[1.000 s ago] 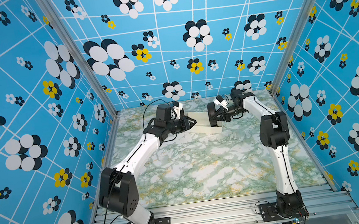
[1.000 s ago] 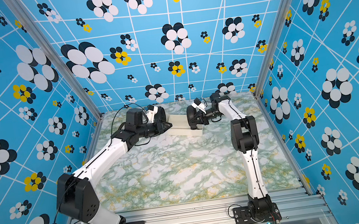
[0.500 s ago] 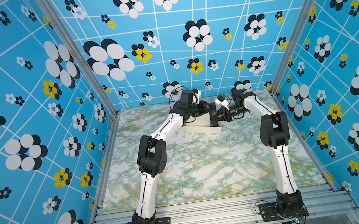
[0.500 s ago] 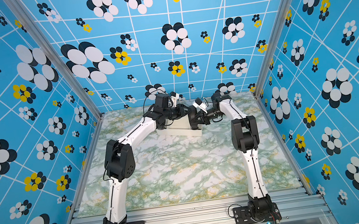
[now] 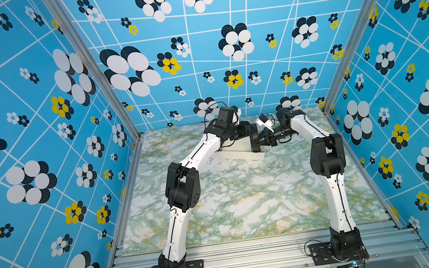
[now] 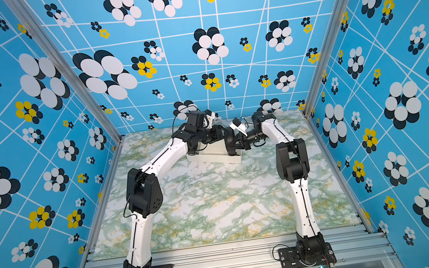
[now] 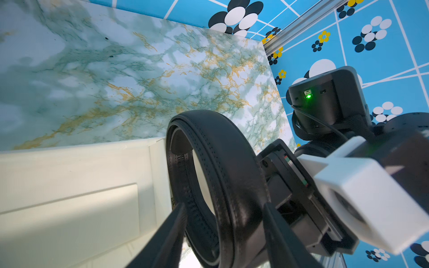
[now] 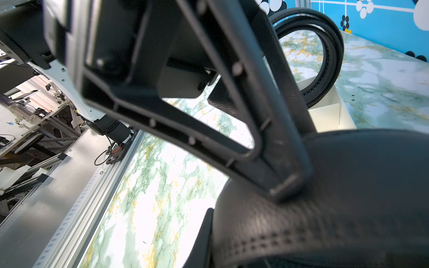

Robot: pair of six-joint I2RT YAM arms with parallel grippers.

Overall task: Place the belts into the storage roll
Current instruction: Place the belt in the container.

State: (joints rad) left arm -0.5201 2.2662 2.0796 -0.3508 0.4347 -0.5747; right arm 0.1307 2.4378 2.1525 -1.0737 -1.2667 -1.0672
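Observation:
The storage roll (image 5: 239, 155), an off-white tray, lies at the back middle of the marble table. A black belt (image 7: 222, 139) stands as a loose coil in the tray's (image 7: 69, 167) end compartment nearest the right arm. My left gripper (image 7: 224, 206) is open, with a finger on each side of the coil's near part. My right gripper (image 8: 216, 236) is shut on the coil's outer wrap (image 8: 325, 208), right beside the left gripper's finger (image 8: 278, 92). In a top view both grippers (image 5: 258, 140) meet over that tray end. A second belt coil shows at the tray's other end.
Blue flowered walls (image 5: 37, 136) close in the table on three sides. An aluminium rail (image 5: 253, 257) with both arm bases runs along the front. The neighbouring tray compartment (image 7: 69, 215) holds nothing. Marble table (image 5: 245, 201) lies between tray and rail.
My left arm swung from left of the tray to its right end, and its jaws widened around the belt coil. The right arm kept still.

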